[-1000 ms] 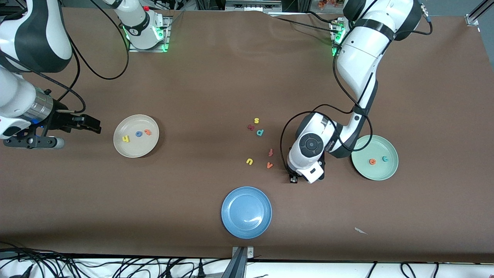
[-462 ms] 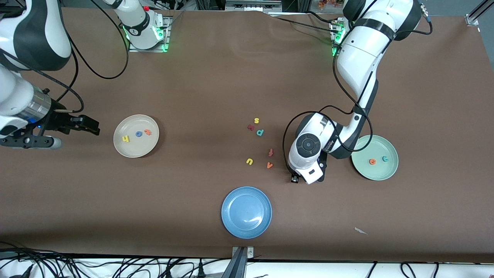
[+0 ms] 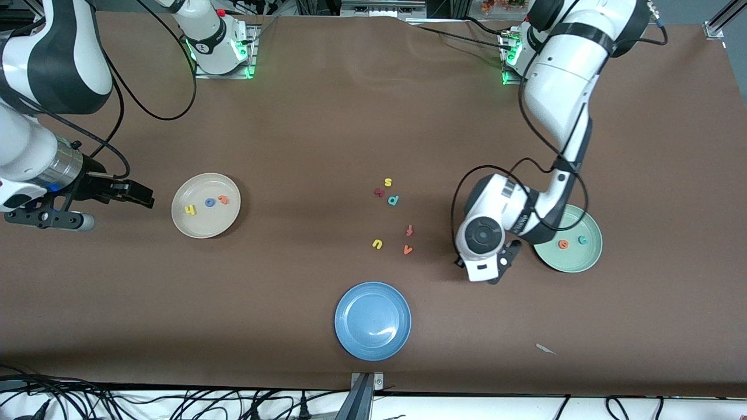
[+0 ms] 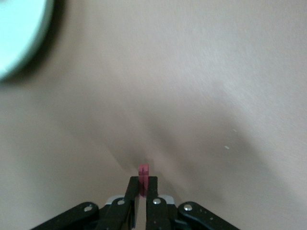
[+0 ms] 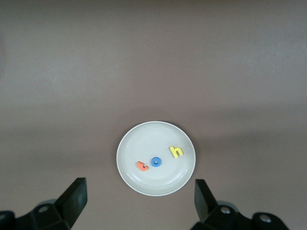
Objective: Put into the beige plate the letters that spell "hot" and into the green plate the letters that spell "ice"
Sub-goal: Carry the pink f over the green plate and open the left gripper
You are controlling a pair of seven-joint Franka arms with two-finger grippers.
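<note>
Blue plate: the blue plate (image 3: 373, 321) lies nearest the front camera, on the brown table cover (image 3: 327, 128).
Left gripper: the left gripper (image 3: 506, 263) hangs over bare table just beside the green plate (image 3: 578, 263), toward the blue plate; in the front view its fingertips are mostly hidden under the wrist.
Left wrist view: only here does the grip show; the fingers are pressed together on the dark red "i" (image 4: 143, 178), which stands up between them, with an edge of the green plate at a corner.
Green plate: it holds the orange "e" (image 3: 563, 244) and the teal "c" (image 3: 582, 240), side by side and apart.
Loose letters: yellow "u" (image 3: 377, 244), orange "v" (image 3: 408, 250), reddish "f" (image 3: 409, 230), teal "p" (image 3: 393, 200) and yellow "s" (image 3: 387, 182) lie mid-table.
Beige plate: the beige plate (image 3: 205, 224) sits toward the right arm's end, holding yellow "h" (image 3: 189, 209), blue "o" (image 3: 210, 202) and orange "t" (image 3: 223, 199).
Right gripper: the right gripper (image 3: 137, 193) waits in the air beside the beige plate, fingers wide apart.
Right wrist view: it shows that plate whole, framed between the spread fingers (image 5: 76, 196).
Room: cables and the arm bases edge the table.
</note>
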